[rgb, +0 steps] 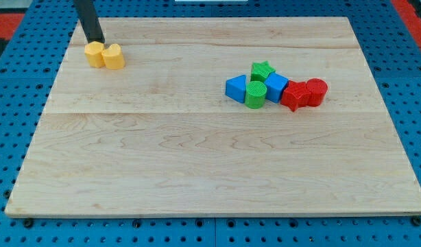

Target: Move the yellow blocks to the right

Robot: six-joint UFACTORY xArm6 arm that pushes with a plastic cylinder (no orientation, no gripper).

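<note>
Two yellow blocks sit side by side near the board's top left: a yellow block [94,54] on the left and a yellow heart-like block [114,57] touching it on the right. My tip [96,41] stands just above the left yellow block, at its top edge, touching or nearly touching it. The dark rod rises from there out of the view's top.
A cluster lies right of centre: a blue block [235,88], a green cylinder [256,94], a green star [262,70], a blue cube [275,87], a red block [295,95] and a red cylinder [316,91]. The wooden board [197,165] lies on a blue pegboard.
</note>
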